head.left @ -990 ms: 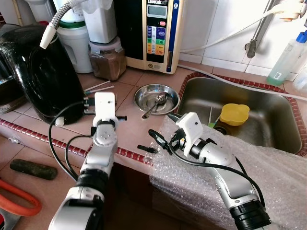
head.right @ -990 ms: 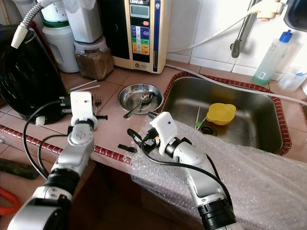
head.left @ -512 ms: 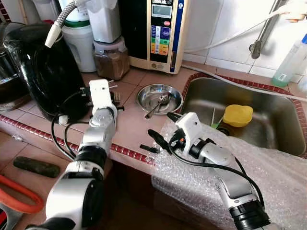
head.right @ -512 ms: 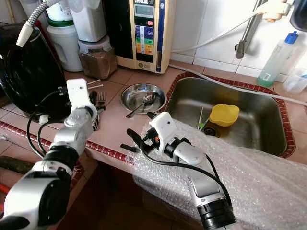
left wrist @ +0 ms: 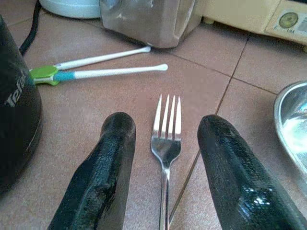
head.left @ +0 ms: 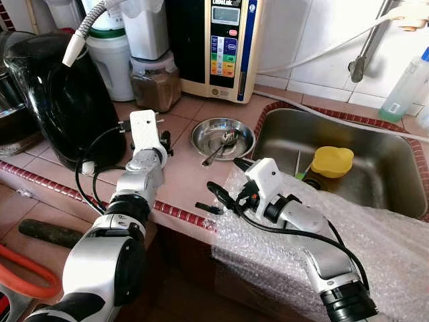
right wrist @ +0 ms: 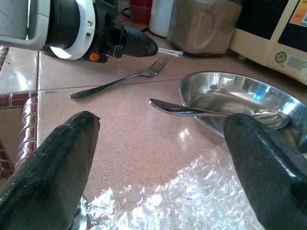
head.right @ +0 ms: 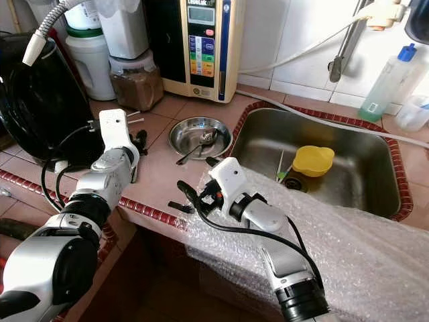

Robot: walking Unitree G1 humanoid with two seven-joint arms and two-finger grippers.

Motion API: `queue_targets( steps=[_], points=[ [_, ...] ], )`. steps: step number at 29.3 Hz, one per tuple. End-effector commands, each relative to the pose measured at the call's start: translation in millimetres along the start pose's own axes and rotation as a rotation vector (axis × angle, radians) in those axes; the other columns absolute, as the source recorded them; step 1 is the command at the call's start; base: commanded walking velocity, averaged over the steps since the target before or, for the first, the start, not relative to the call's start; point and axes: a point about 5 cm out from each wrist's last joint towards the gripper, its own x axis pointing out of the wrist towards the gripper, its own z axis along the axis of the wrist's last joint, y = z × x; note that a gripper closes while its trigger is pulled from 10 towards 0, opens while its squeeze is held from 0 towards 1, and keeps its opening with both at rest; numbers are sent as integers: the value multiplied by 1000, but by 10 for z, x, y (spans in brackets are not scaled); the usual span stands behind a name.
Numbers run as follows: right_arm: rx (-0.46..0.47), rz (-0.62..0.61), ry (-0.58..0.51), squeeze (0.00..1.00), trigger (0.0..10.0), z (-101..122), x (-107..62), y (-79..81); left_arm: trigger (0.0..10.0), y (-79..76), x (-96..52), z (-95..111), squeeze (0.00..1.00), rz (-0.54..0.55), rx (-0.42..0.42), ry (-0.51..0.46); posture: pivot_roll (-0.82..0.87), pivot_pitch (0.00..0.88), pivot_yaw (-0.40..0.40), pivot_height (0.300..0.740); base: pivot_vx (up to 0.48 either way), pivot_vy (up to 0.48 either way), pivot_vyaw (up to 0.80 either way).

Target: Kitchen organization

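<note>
The left gripper (left wrist: 165,139) is down low over the counter (head.left: 184,171), w/ its two black fingers (left wrist: 108,167) spread wide. The fork (left wrist: 166,143) lies flat on the tiles right between the jaws, not touched by either one. Its prongs point away from the gripper, toward the jar of brown stuff (left wrist: 148,19). Just past the prongs lie two white sticks (left wrist: 115,72), one w/ a green and blue end. The big black kettle (left wrist: 14,120) sits just outside one finger. The rim of the steel bowl (left wrist: 292,124) sits just outside the other finger.

The right gripper (right wrist: 158,153) is near the counter edge, jaws also wide open, holding nothing. Its arm is held above a sheet of bubble wrap (head.left: 362,235) that hangs over the edge. Straight out ahead of these jaws, the spoon (right wrist: 211,111) lies w/ its round end in the steel bowl and its handle sticking out over the rim toward the gripper. Farther out, the fork shows again on the tiles, w/ the left gripper's black tip right above its prong end.

Behind the bowl stands a cream machine w/ buttons (head.left: 221,43). Next to the bowl is the sink (head.left: 375,174), w/ a yellow cup (head.left: 332,161) in it. A clear bottle (head.right: 382,84) stands at the back by the wall.
</note>
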Motion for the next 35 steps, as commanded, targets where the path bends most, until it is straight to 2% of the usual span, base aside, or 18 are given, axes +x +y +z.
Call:
queue_targets(
  steps=[1,31,35],
  points=[
    [-8,1,-9,0,10000,19,-5,13,10000,12,12,51,1000,-1,9,1,-44,0,40,740,0,0,0],
    [-8,1,-9,0,10000,19,-5,13,10000,12,12,51,1000,-1,9,1,-44,0,40,740,0,0,0],
    [-7,-2,-6,0,10000,7,-1,11,10000,-86,1,-128,1000,-88,45,77,-42,0,48,740,0,0,0]
  ],
)
